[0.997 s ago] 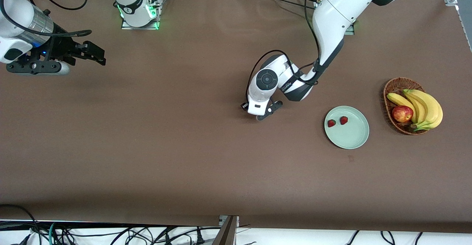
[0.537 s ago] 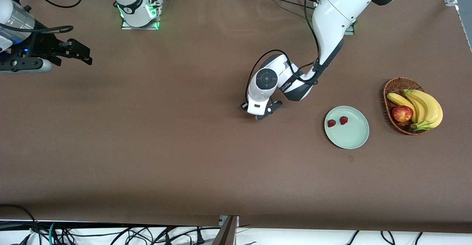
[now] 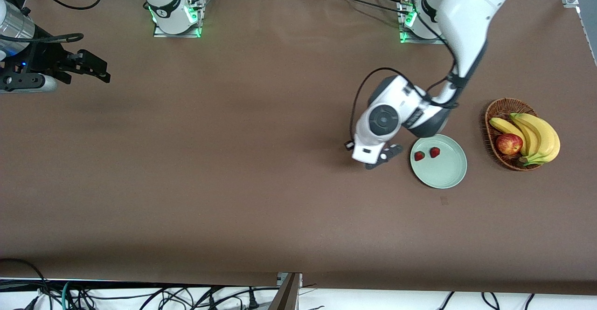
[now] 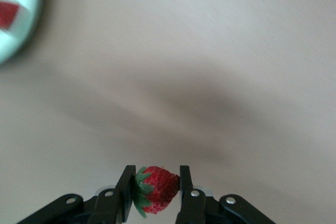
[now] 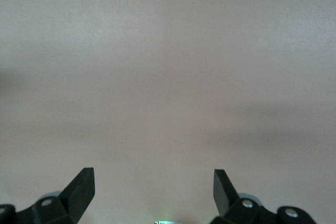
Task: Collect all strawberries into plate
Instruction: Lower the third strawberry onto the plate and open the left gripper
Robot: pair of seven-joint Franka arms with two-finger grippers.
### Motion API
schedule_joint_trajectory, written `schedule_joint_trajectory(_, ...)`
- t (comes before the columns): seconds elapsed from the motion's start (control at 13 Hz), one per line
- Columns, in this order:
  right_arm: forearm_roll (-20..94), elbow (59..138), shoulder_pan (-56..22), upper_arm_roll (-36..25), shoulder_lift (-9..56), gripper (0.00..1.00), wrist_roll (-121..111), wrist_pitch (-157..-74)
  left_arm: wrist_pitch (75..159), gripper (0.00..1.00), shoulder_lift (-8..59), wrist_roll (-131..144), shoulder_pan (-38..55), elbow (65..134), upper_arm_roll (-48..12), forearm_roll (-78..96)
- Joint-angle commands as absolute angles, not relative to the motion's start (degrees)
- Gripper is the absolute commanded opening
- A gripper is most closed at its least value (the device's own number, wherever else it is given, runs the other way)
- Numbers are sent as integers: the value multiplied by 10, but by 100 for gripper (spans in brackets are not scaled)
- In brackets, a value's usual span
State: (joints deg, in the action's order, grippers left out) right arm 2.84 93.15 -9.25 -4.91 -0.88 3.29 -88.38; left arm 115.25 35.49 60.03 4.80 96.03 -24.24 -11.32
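We are seeing the left tool (image 4: 155,188) clamping a strawberry (image 4: 156,189) beside the plate (image 3: 445,172); the right tool (image 5: 154,188) is waiting upper left, fingers apart.

The surface (image 3: 233,161) was plain brown, and the plate (image 3: 443,175) pale mint green with two red strawberries (image 3: 419,155) on it. A third red strawberry (image 4: 156,189) had green leaves. The wicker basket (image 3: 495,109) was brown, holding yellow bananas (image 3: 541,135) and a red apple (image 3: 508,143).
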Motion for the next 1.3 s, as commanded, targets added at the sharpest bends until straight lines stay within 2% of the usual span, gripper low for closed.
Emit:
schedule_joint_trajectory(0.0,20,916,-89,-45,-9,100,26,-882,1103,22,325,455,-13,972,-245,-119)
schedule_joint_trajectory(0.38,15,903,-89,-45,-5,100,26,-885,1132,23,369,66,-158,957,-234,-163)
schedule_joint_trajectory(0.46,-10,903,-93,-42,-5,100,28,-886,1139,31,376,14,-171,955,-233,-163)
schedule_joint_trajectory(0.54,-25,903,-94,-40,-5,100,31,-887,1144,70,379,-11,-178,949,-233,-161)
schedule_joint_trajectory(0.61,-24,903,-94,-40,-5,100,28,-886,1144,100,380,-13,-179,947,-233,-161)
schedule_joint_trajectory(0.92,-24,902,-93,-42,-6,100,23,-882,1128,100,363,-12,-182,923,-237,-156)
schedule_joint_trajectory(1.23,-25,902,-93,-43,-6,100,24,-882,1032,100,232,-11,-176,907,-259,-155)
